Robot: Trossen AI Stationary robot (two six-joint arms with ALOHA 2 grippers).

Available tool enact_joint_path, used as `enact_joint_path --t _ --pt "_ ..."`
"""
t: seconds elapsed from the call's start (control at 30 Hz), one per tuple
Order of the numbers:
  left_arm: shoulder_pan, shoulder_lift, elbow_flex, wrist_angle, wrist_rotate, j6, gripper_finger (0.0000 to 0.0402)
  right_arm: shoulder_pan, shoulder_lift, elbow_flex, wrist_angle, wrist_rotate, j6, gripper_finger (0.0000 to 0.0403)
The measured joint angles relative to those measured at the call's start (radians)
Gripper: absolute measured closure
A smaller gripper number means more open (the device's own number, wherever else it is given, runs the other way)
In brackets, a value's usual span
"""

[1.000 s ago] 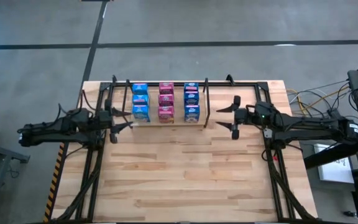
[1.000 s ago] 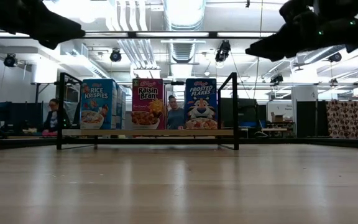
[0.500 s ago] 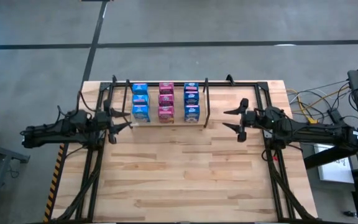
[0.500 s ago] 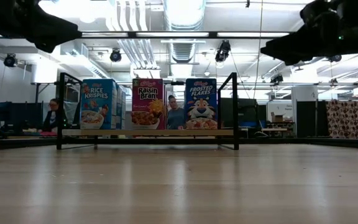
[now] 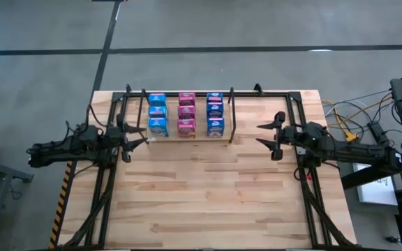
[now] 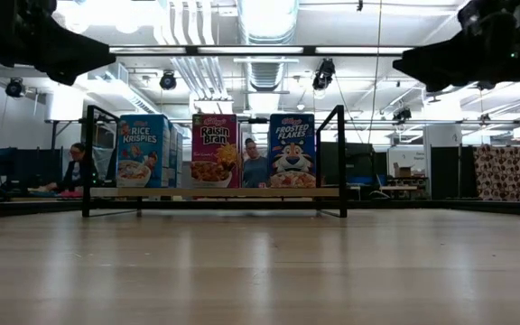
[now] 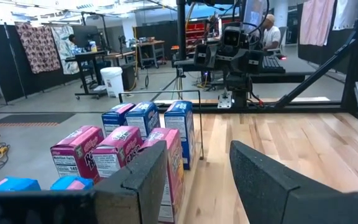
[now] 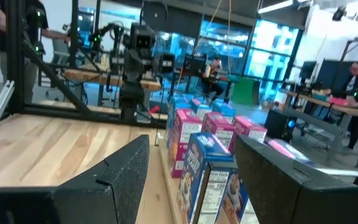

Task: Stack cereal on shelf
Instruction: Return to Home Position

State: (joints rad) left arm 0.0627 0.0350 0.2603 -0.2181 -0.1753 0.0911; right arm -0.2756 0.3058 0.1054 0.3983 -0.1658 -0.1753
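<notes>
Several small cereal boxes, blue (image 5: pixel 157 115), pink (image 5: pixel 185 116) and blue (image 5: pixel 215 115), stand upright in three rows on the pale panel of the black wire shelf (image 5: pixel 232 115) at the table's far side. The low view shows the three front boxes (image 6: pixel 215 151) side by side. My left gripper (image 5: pixel 139 134) is open and empty, just left of the shelf. My right gripper (image 5: pixel 260 134) is open and empty, to the right of the shelf's right divider. Both wrist views show the boxes (image 7: pixel 148 134) (image 8: pixel 207 155) beyond the open fingers.
Slanted black support frames (image 5: pixel 103 188) (image 5: pixel 311 195) run along the table's left and right sides. Bare wood tabletop (image 5: pixel 201 188) lies in front of the shelf. People and workbenches show in the room beyond the table (image 6: pixel 78 167).
My right gripper has drawn back from the shelf toward the table's right edge, staying open and empty. My left gripper has stayed about where it was. The boxes have not moved.
</notes>
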Motion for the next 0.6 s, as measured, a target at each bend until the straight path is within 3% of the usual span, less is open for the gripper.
enact_joint_path --t 0.4,0.6 --pt "0.0 -0.035 -0.022 -0.016 0.0 -0.023 0.0242 0.0 -0.189 -0.086 0.004 0.035 -0.065 0.0177" --pt "0.0 -0.035 -0.029 -0.011 0.0 -0.027 0.0242 0.0 -0.304 -0.093 -0.08 0.036 -0.081 0.0177"
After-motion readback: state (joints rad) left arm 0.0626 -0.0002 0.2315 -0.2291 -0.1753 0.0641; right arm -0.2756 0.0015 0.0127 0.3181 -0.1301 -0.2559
